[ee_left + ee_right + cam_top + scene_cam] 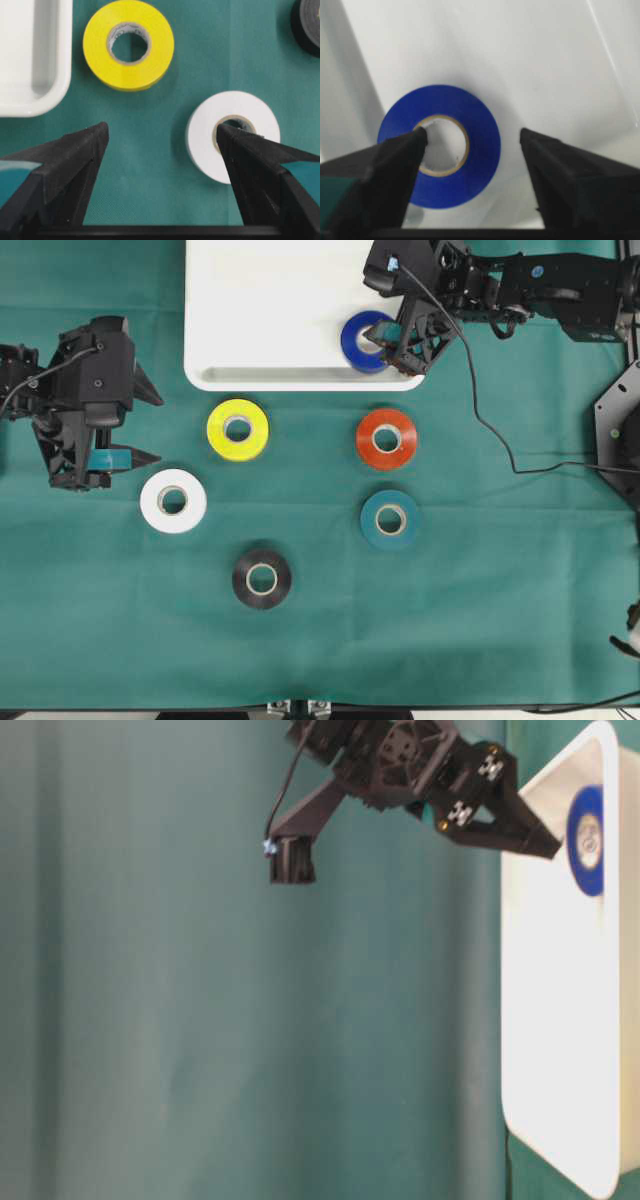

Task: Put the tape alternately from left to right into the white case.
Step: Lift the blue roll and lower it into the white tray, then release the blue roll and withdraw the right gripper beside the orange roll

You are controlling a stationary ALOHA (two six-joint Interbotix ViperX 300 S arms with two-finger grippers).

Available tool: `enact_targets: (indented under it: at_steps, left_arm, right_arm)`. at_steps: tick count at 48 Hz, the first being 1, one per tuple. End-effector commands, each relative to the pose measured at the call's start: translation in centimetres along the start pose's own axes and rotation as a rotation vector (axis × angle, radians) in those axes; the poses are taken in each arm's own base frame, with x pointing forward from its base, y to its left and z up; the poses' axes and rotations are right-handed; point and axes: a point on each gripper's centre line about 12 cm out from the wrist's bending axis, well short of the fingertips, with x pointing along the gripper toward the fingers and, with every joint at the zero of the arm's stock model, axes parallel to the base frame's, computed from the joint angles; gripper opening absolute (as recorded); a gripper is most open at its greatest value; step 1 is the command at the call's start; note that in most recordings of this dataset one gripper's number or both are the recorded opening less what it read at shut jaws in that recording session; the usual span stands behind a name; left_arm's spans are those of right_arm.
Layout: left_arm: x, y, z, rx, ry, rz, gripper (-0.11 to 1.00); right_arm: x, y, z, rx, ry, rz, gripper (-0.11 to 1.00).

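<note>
Your right gripper (385,348) has its fingers spread wide; your left gripper (147,427) hovers open too.

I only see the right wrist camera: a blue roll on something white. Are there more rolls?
Observer: Five more lie on the green cloth outside the white case: yellow, white, black, red-orange, teal.
Operator: Where's the other arm?
Observer: The left gripper hangs open over the cloth near the white one, holding nothing.
Operator: Where in the case is blue?
Observer: The blue roll lies by the corner nearest the red-orange one.
</note>
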Motion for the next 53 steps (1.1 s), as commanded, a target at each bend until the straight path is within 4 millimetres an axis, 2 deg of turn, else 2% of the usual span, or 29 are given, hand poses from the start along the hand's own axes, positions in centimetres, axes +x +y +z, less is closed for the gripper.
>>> enact_targets:
  at_steps: [1,5,20,30,36,53]
  left_arm:
    - [-0.4,-0.1,0.8,-0.003,-0.031,-0.002,0.81]
    - [-0.4,-0.1,0.8,-0.001,-0.031,-0.002,0.81]
    - [-0.4,-0.1,0.8,-0.003,-0.031,-0.002,0.81]
    - [-0.4,-0.1,0.8,-0.001,-0.032,-0.003,0.81]
    - [-0.4,-0.1,0.8,-0.001,-0.032,-0.003,0.81]
    - [-0.4,-0.1,0.8,-0.003,-0.031,-0.002,0.81]
  right_arm:
    - [-0.5,0.1,1.2,-0.001,-0.039,0.006,0.9]
    - [-0.5,0.1,1.2,0.0,-0.04,0.005,0.85]
    - [-0.7,0.1,1.3,-0.001,-0.046,0.006,0.85]
    - [-2.1,0.7,2.1,-0.011,-0.09,0.023,0.84]
    - [-3.0,1.9,2.4,-0.034,-0.117,0.05,0.84]
    - [-5.4,7.2,2.1,-0.139,-0.182,0.17,0.84]
